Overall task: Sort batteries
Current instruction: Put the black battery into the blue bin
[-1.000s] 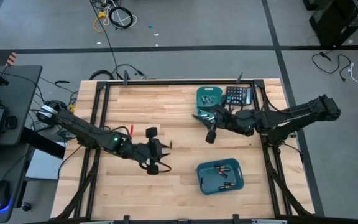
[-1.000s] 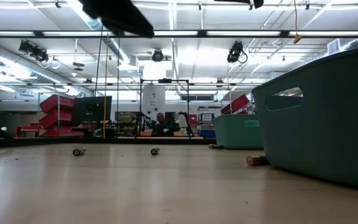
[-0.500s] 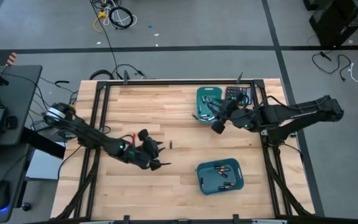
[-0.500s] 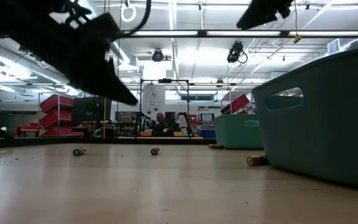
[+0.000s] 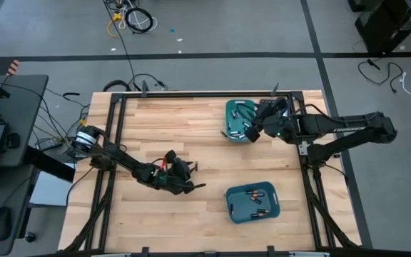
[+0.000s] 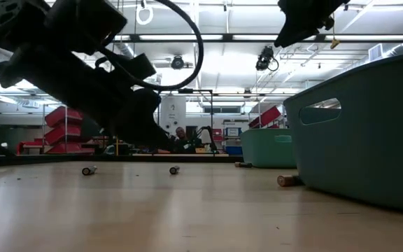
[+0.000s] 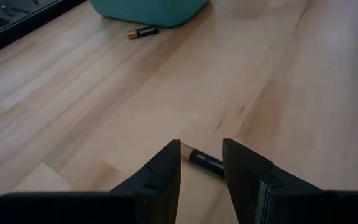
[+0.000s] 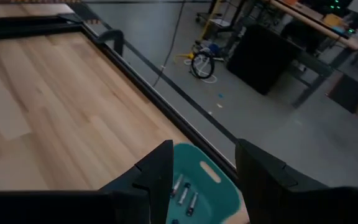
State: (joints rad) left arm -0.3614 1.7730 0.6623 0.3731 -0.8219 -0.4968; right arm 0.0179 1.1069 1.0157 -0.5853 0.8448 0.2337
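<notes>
Left claw (image 7: 201, 167) lower; battery (image 7: 206, 162) half-hidden

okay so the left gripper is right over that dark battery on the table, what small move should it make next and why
Probably lower the left gripper a little and close. Its open fingers already straddle the dark battery lying loose on the table, so little realignment seems needed.

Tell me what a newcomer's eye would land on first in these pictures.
Probably the left gripper, low over the middle of the wooden table, open fingers straddling a dark battery lying on the boards. Next, the right gripper, open and empty above the far teal bin by the table's back edge, with batteries already inside. A second teal bin of batteries sits nearer the front.
</notes>
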